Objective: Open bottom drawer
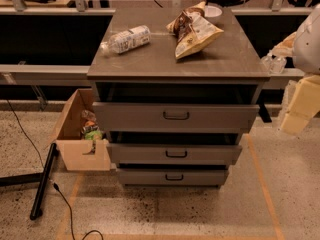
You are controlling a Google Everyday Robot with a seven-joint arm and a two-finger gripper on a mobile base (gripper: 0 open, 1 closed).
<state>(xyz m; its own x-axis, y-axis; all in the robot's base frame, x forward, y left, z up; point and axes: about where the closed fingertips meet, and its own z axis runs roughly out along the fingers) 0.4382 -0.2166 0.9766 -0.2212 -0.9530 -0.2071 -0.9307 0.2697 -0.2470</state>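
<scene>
The grey metal cabinet [150, 64] stands in the middle of the camera view with three drawers. The bottom drawer [145, 176] is the lowest one, a shallow grey front with a small dark pull handle [174, 177]. Its front sits a little behind the middle drawer [135, 154], which sits behind the top drawer [130, 116]. Dark gaps show above all three fronts. My gripper [299, 111] is the cream-coloured end of the arm at the right edge. It is beside the cabinet above top-drawer height, far up and right of the bottom handle and touching nothing.
A plastic bottle [127, 39], a snack bag [192, 31] and a white bowl [212, 11] lie on the cabinet top. An open cardboard box [80, 151] stands against the cabinet's left side. A black pole [42, 181] and cable lie on the speckled floor.
</scene>
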